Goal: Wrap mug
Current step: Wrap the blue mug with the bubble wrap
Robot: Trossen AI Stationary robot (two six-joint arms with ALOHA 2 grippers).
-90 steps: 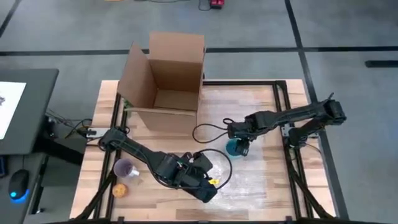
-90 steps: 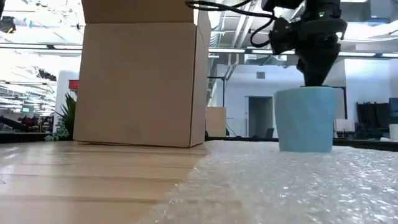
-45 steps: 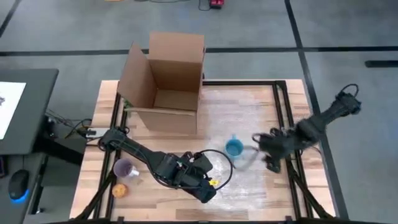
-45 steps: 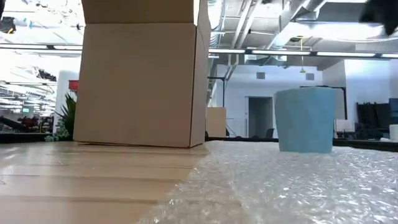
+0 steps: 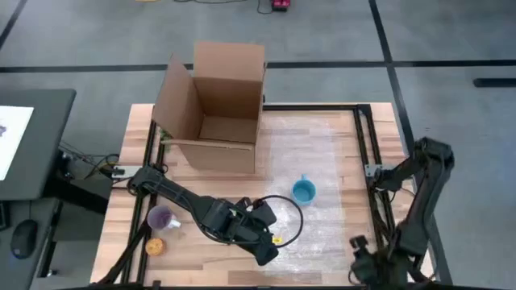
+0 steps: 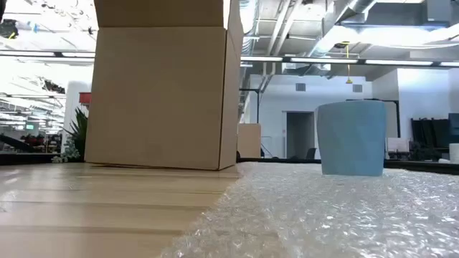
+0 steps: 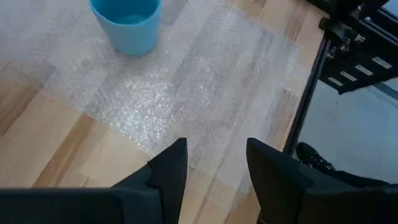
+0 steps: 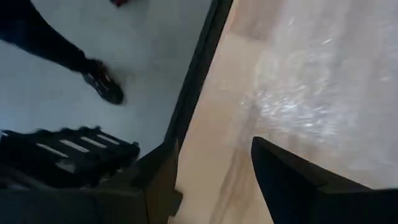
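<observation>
i see the blue mug point(image 5: 304, 192) standing upright on the bubble wrap point(image 5: 310, 193) near the middle of the surface point(image 5: 137, 145), mouth up, its long axis vertical; in the high view its handle pokes toward the far edge. nothing touches it. my right pincer point(image 8: 211, 180) is well apart from the mug, down at the near right corner of the surface, over the frame edge; its fingers stand spread with nothing between them. my left pincer point(image 7: 214, 171) sits low at the near side, just off the wrap's edge, aimed toward the mug, also parted and holding nothing. from the low view the mug's handle is hidden, and neither arm shows there.
</observation>
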